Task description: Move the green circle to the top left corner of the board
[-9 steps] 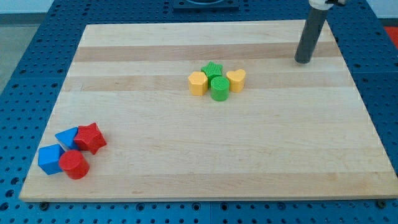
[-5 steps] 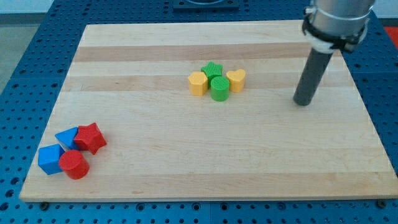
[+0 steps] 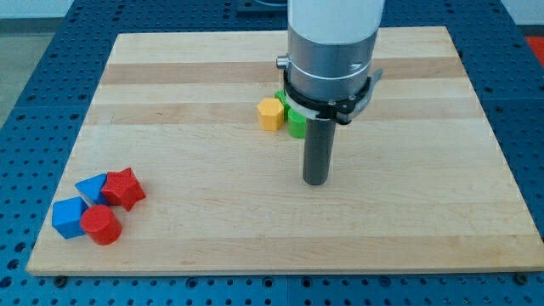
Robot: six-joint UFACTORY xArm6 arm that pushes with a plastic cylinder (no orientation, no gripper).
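The green circle sits near the board's middle, partly hidden behind my arm. Most of it shows, just right of the yellow hexagon block. A sliver of the green star shows above it. The yellow heart is hidden behind the arm. My tip rests on the board just below and slightly right of the green circle, apart from it by a short gap.
A red star, a red circle and two blue blocks cluster at the board's bottom left. The wooden board lies on a blue pegboard table.
My tip has swept from the board's right side down and to the left, ending just below the green circle. The arm now covers the yellow heart and part of the green blocks. No block moved.
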